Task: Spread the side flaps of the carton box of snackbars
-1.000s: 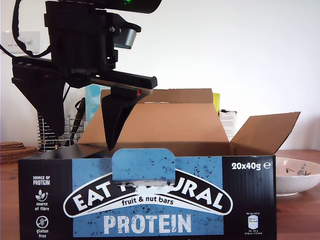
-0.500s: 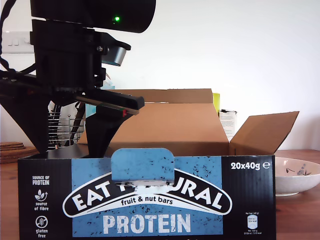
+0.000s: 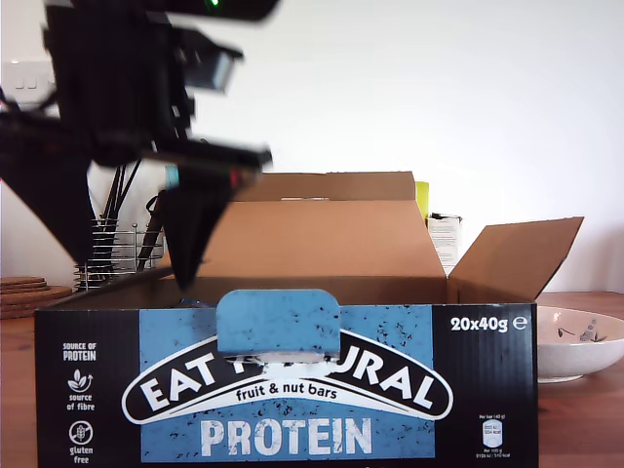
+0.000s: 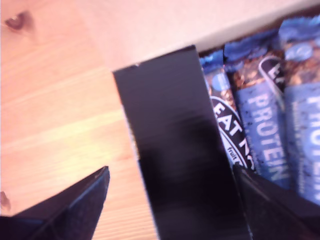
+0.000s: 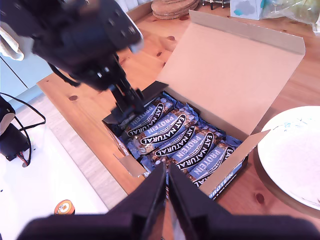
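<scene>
The black and blue carton box of snackbars (image 3: 292,390) stands open in the foreground, with blue bars (image 5: 175,140) packed inside. My first gripper (image 3: 132,273) is open at the exterior view's left end of the box. Its fingers (image 4: 75,210) straddle one side flap (image 4: 175,150), black face up, one of them touching and lifting it. The other side flap (image 3: 517,258) stands angled outward at the exterior view's right, brown face showing. The wide brown flap (image 3: 331,234) is raised at the back. My second gripper (image 5: 167,185) hangs shut, high above the box and holding nothing.
A white bowl (image 3: 575,341) sits on the wooden table at the exterior view's right of the carton. A wire rack with utensils (image 3: 117,249) and stacked wooden coasters (image 3: 24,292) stand behind at the exterior view's left. A teal tissue box (image 5: 247,7) is beyond the carton.
My first arm has shifted toward the exterior view's left, its fingers now further out over the black side flap. The carton and the other side flap have not moved.
</scene>
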